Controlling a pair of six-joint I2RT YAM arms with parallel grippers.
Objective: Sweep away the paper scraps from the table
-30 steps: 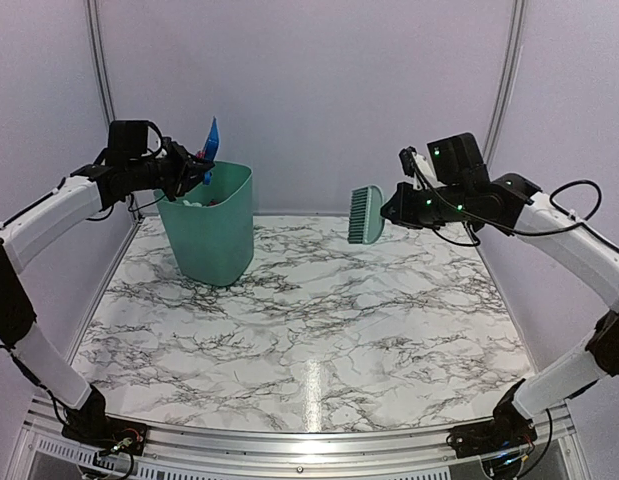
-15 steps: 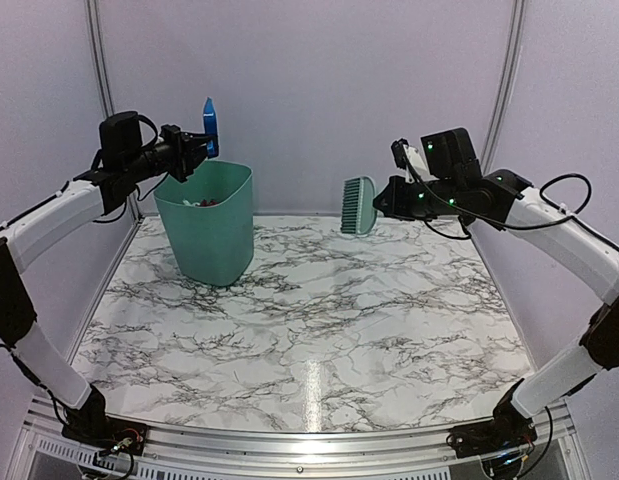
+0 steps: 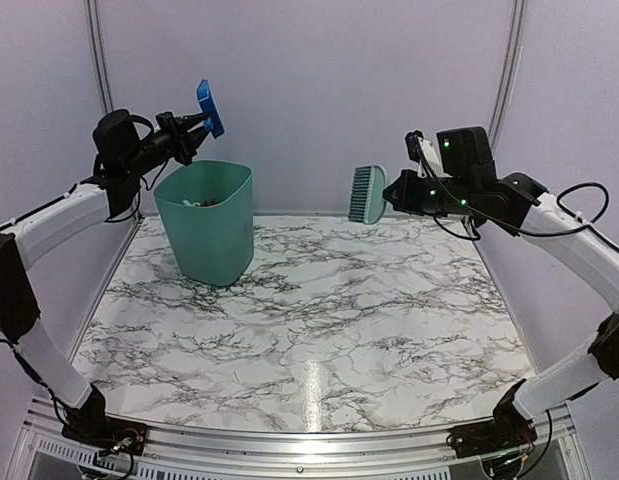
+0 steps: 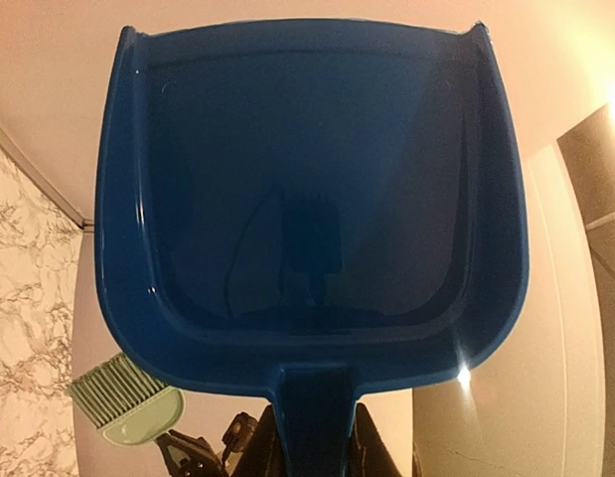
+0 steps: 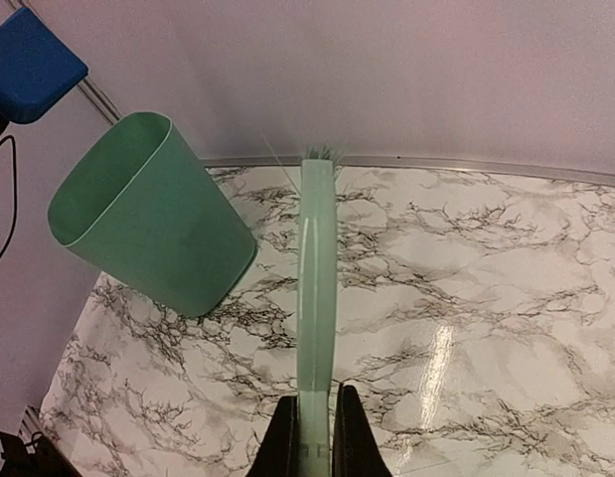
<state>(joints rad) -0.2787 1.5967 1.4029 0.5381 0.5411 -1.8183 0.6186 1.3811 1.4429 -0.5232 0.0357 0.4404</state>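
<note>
Paper scraps (image 3: pixel 211 201): tiny, perhaps red-and-white bits

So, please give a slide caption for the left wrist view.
The left gripper holds empty blue dustpan by its handle; mint brush below.

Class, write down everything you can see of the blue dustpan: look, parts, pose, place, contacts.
The dustpan is glossy deep-blue plastic: a wide, shallow tray with raised walls along both sides and the back, an open front lip and a short handle. Its tray is bare, showing only reflections. The left gripper is shut on the handle and holds it in the air, tilted, above the green bin at the far left of the table. Nothing else touches it.
</note>
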